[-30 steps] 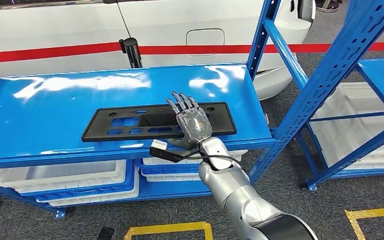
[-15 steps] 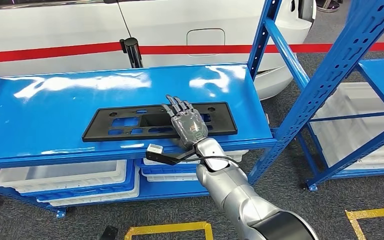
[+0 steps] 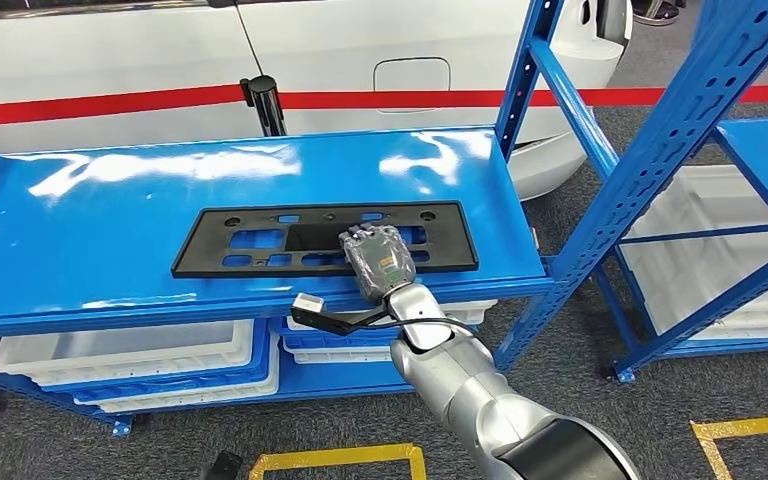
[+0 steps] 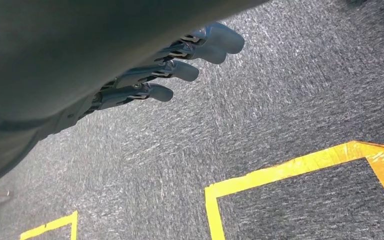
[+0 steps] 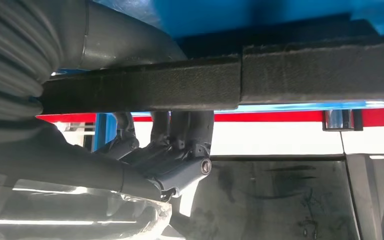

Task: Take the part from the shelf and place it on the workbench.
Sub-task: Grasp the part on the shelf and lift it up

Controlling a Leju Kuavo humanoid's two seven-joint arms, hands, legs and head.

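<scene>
The black part [image 3: 325, 238] lies flat on the blue shelf [image 3: 110, 220]. The right hand [image 3: 378, 260] appears to grip its near edge, fingers curled over it. The left hand [image 4: 170, 60] hangs over the floor, fingers apart and empty.

Right robot hand [image 3: 377, 260] on black part [image 3: 260, 240]

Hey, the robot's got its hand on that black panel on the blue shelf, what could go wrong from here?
The right hand grips the long black part somewhat right of its middle, so the free left end may sag, twist or slip when lifted. The blue upright stands close beside the part's right end, so swinging the part out could strike it.
</scene>
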